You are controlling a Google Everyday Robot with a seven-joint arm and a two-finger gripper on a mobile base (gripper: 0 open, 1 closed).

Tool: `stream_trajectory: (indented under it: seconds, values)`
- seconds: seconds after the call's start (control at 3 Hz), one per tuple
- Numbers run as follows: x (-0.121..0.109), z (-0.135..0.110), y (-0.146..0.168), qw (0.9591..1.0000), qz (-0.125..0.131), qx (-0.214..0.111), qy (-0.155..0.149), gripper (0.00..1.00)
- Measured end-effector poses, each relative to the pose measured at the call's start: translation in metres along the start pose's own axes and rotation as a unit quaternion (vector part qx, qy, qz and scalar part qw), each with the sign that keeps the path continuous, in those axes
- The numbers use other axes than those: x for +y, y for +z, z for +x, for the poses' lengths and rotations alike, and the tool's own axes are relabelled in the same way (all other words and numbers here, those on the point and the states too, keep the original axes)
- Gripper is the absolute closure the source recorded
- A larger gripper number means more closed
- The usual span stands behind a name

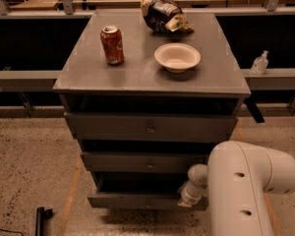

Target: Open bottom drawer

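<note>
The grey cabinet has three drawers. The bottom drawer is the lowest one, and its flat front stands out a little past the middle drawer above it. Its centre knob shows faintly. My gripper is at the right part of the bottom drawer's front, at the end of my white arm. The arm's bulk hides the drawer's right end. The top drawer shows a small knob.
On the cabinet top stand a red soda can, a white bowl and a crumpled chip bag. A small clear bottle sits on a ledge at the right. A black object lies on the speckled floor at the lower left.
</note>
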State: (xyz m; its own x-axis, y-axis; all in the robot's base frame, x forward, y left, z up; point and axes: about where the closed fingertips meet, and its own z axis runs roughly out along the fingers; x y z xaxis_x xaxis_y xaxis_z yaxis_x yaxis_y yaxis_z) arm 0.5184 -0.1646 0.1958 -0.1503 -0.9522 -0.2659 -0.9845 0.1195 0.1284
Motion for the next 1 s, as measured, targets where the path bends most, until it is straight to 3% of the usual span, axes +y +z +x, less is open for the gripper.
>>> stream_trajectory:
  seconds: [0.33,0.67,1.0]
  values:
    - [0.0000,0.0000,-0.0001,1.0000,0.000,0.000,0.000,1.00]
    - [0.0001,0.0000,-0.0001,1.0000,0.000,0.000,0.000,0.82]
    - [0.0002,0.0000,-0.0001,1.0000,0.000,0.000,0.000,0.50]
